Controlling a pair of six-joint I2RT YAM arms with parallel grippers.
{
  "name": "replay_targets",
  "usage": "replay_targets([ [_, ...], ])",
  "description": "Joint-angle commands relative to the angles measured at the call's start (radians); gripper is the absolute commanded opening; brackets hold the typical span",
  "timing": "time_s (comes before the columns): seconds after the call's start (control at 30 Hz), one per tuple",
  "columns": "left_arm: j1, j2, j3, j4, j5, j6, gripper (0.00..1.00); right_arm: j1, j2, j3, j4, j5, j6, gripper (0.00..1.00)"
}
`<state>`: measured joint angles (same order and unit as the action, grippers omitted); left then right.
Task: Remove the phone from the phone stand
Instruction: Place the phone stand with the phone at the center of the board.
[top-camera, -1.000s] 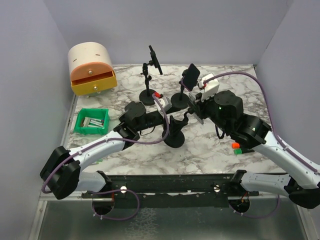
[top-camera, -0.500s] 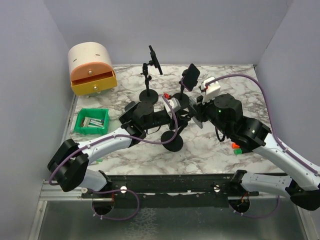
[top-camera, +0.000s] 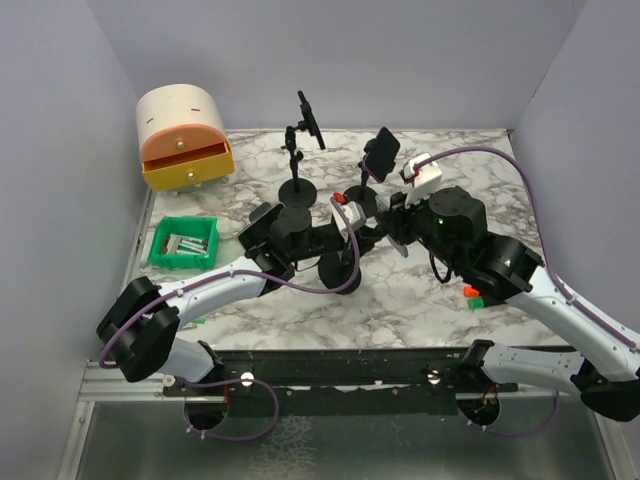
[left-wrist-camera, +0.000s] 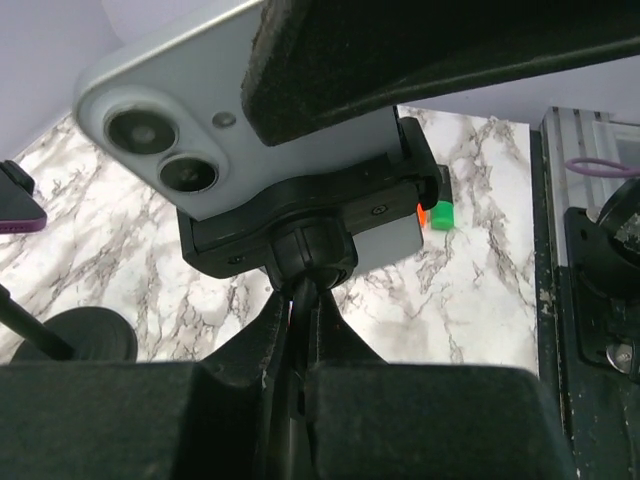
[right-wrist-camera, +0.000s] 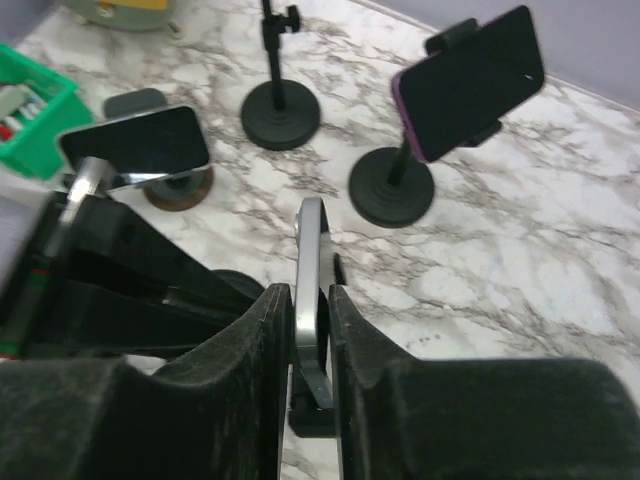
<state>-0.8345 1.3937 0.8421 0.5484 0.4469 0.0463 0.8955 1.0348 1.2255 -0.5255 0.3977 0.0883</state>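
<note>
Left fingers (left-wrist-camera: 430, 425) have closed on slim black stem (left-wrist-camera: 302, 298).

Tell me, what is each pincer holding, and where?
Right pincer: the phone, squeezed across its flat faces. Left pincer: the stand, by its stem below the phone.

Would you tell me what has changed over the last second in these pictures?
The left gripper swung right to the near stand and closed on its stem, just below the clamp. The right gripper kept its pinch on the phone's edge, and the phone remains in the clamp. The two far stands and the green bin stayed put.
</note>
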Motion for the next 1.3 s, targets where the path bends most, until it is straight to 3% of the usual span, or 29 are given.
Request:
replay_targets([
  [0.0,-0.009,-0.020,-0.008,0.041,-0.035,0.022,0.00,0.010,-0.039,0.010,0.082,-0.163,0.068,0.35],
  [0.17,-0.011,-0.062,-0.030,0.058,-0.062,0.027,0.00,0.010,-0.077,-0.014,0.095,-0.218,0.095,0.63],
  [0.2,-0.011,-0.069,-0.035,0.061,-0.067,0.029,0.00,0.011,-0.083,-0.016,0.095,-0.227,0.098,0.71],
  [0.23,-0.011,-0.077,-0.039,0.062,-0.068,0.028,0.00,0.011,-0.088,-0.015,0.093,-0.238,0.103,0.85],
  [0.3,-0.011,-0.096,-0.047,0.064,-0.061,0.027,0.00,0.011,-0.097,-0.009,0.078,-0.249,0.111,0.91],
  [0.5,-0.011,-0.190,-0.096,0.071,0.024,0.002,0.00,0.010,-0.184,-0.055,0.071,-0.291,0.085,0.96],
  [0.8,-0.011,-0.366,-0.151,0.070,0.232,-0.030,0.00,0.010,-0.362,-0.203,0.252,-0.671,0.010,0.96],
  [1.27,-0.011,-0.430,-0.123,0.070,0.538,-0.137,0.00,0.011,-0.305,-0.141,0.223,-0.909,-0.013,0.97],
])
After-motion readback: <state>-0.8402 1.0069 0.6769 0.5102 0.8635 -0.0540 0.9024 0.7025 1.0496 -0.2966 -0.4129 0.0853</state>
